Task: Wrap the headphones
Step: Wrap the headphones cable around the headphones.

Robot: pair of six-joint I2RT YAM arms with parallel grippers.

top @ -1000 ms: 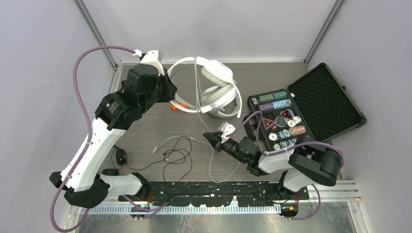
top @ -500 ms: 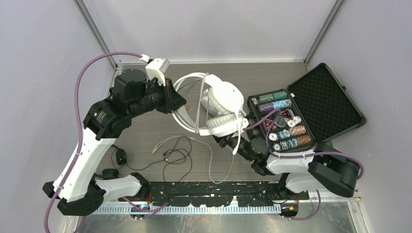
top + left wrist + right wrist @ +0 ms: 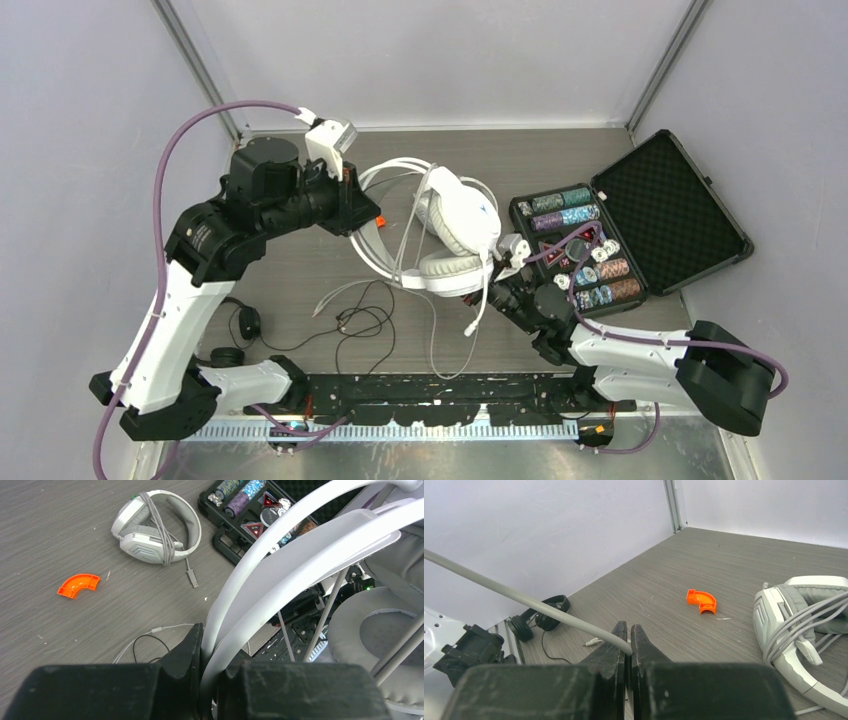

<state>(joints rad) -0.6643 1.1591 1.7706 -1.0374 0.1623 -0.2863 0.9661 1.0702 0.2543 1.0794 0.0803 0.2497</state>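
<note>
left gripper (image 3: 210,652), at abt 10 o'clock on the table (image 3: 300,265), is clenched on the headband (image 3: 280,555) of the white headphones (image 3: 455,215), holding them up off the surface w/ the cups hanging toward centre. low at 8 o'clock the black pair (image 3: 243,325) lies untouched, its thin loose cords (image 3: 360,320) sprawled toward 6. just under the left wrist sit an orange piece (image 3: 77,585) and a wrapped white set (image 3: 150,530), cord already round it, flat on the table; top view mostly hides it behind the held set.

centre: the cord (image 3: 524,600) of the held set runs in straight strands across the cups, looks taut in the left wrist view, so prob mid-wrap. the set's mic boom dangles free at abt 5 o'clock.

right gripper (image 3: 628,635), at 4 o'clock, is pinched tight on that cord, nothing else in it. right beside it at 3 o'clock is the open case (image 3: 680,215) w/ chips (image 3: 580,255).

risks from here:
- cord is thin and smooth, so a pull at an angle could slide it out of the right pinch and the turn goes slack.
- too much tension cd twist the headband in the left grip, since the cups hang heavy to one side, and tip or drop the set.
- right arm works v close to the case; a wide loop may snag the rim or knock chips.
- dangling mic boom may catch the loose cords near 6 and drag them along.
</note>
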